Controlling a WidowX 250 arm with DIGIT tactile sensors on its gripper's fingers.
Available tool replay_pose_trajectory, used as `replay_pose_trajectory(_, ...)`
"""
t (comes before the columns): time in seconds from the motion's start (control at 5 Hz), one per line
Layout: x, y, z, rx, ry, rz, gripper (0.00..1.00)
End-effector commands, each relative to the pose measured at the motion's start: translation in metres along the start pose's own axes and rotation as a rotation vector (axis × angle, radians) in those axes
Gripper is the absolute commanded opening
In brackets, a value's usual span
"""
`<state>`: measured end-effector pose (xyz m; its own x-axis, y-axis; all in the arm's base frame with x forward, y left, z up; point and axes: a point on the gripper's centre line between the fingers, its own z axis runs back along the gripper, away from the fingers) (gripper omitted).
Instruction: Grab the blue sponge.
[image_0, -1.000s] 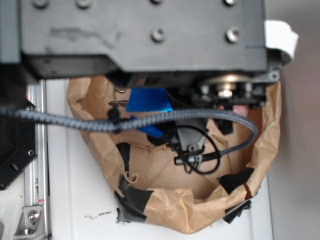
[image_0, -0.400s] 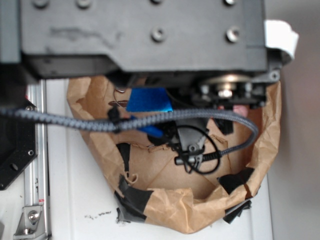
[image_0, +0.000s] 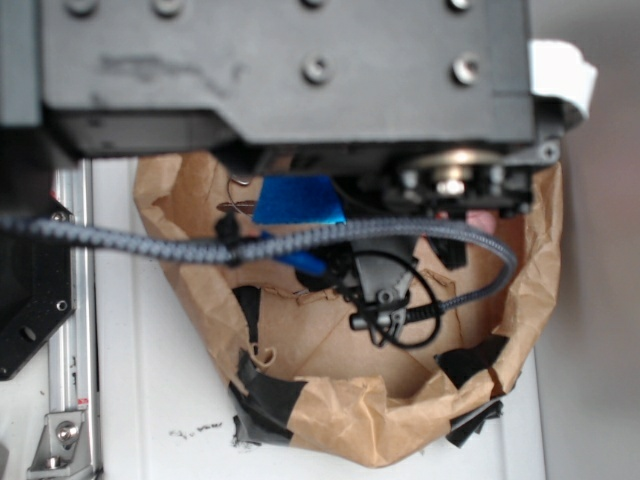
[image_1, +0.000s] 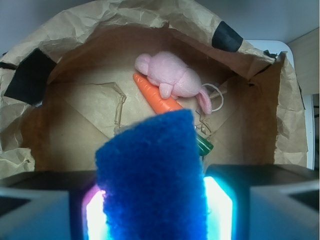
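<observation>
Brown paper bag (image_1: 150, 30) below, hand (image_1: 150, 210) clamped tight around blue sponge (image_1: 150, 175).

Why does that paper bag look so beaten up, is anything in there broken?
The brown paper bag is crumpled and patched with black tape, so worn, not broken. Inside, the pink plush bunny lies across the toy carrot. The gripper holds the blue sponge.

No visible change: claw (image_1: 150, 210) stays clamped on blue sponge (image_1: 150, 175), same pose throughout.
</observation>
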<state>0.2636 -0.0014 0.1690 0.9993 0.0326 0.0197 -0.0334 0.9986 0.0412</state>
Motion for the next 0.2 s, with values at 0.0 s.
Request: replay_pose_trajectory(0.0, -0.0024, -0.0151, 0.0093, -0.008, -0.043, -0.012, 0.0)
